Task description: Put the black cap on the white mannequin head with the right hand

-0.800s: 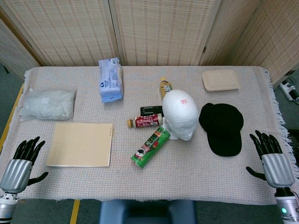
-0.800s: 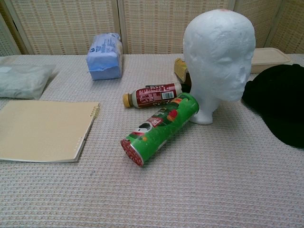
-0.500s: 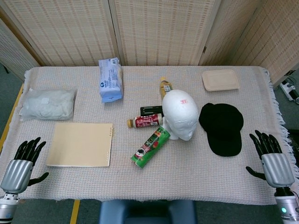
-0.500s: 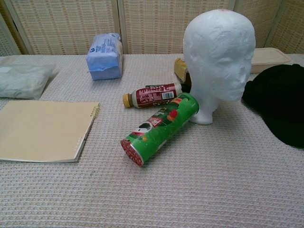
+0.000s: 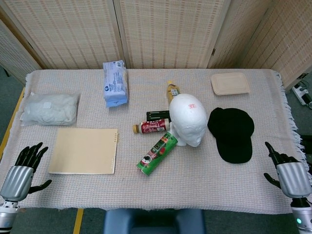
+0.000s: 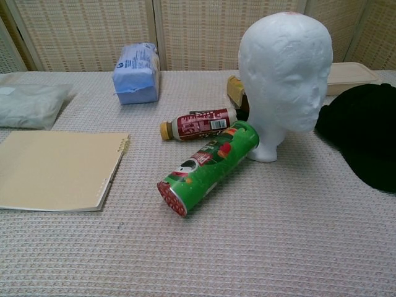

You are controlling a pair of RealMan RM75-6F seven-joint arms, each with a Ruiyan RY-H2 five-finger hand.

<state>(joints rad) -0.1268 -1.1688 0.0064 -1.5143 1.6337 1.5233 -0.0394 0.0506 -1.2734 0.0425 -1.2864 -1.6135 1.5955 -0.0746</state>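
The black cap (image 5: 231, 133) lies untouched; the right hand (image 5: 289, 174), lower right, is empty, its index finger out and the other fingers curled. The mannequin head (image 5: 188, 120) could be toppled if knocked by the right hand.

A folding screen of pale woven rattan panels in light wooden frames (image 5: 165, 31) stands behind the counter (image 5: 204, 178), which wears a beige waffle-weave cloth. Grey floor (image 5: 7, 105) shows alongside, marked by a yellow line (image 5: 76, 222).
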